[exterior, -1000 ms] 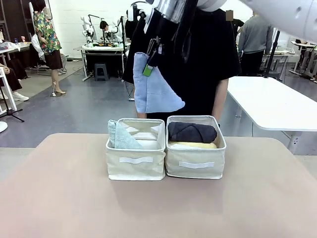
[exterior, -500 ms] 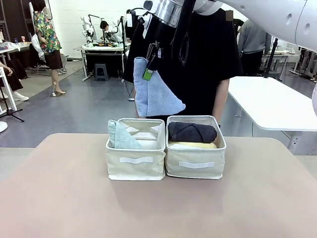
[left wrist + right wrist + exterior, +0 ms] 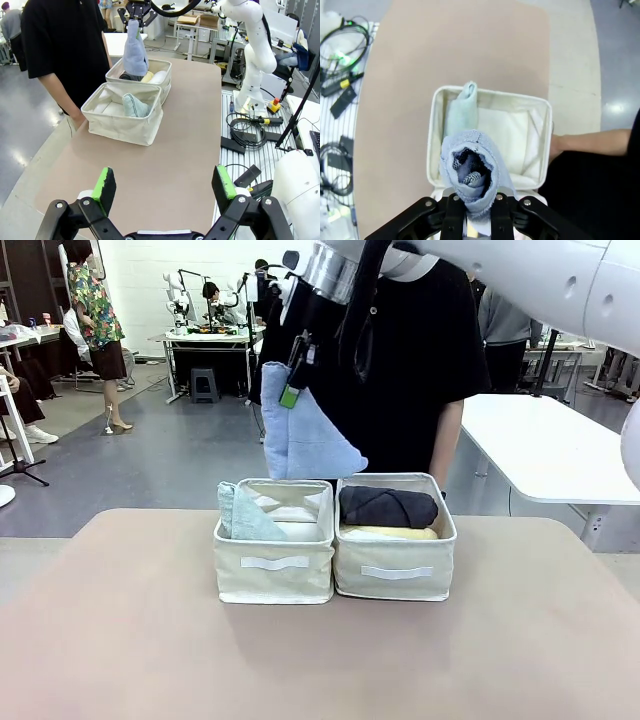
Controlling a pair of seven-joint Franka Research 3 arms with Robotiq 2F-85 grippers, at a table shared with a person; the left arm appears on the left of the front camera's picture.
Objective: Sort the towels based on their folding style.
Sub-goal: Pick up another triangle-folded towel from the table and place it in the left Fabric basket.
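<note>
My right gripper [image 3: 294, 378] is shut on the top of a light blue cone towel [image 3: 300, 440], which hangs in the air above the left beige bin [image 3: 273, 578]. In the right wrist view the light blue towel [image 3: 470, 172] dangles over that bin [image 3: 434, 150], where a pale green cone towel [image 3: 462, 110] lies. A dark grey roll [image 3: 388, 507] lies behind a yellow roll [image 3: 390, 533] in the right bin [image 3: 395, 580]. My left gripper [image 3: 165, 186] stands open over the near table with nothing between its fingers.
A person in a black shirt [image 3: 420, 360] stands at the table's far side right behind the bins, one forearm [image 3: 590, 142] beside the left bin. The brown tabletop [image 3: 320, 660] lies bare in front of the bins. A white table [image 3: 560, 450] stands back right.
My right gripper has shifted slightly left and down with the light blue towel. The bins and the person have not moved.
</note>
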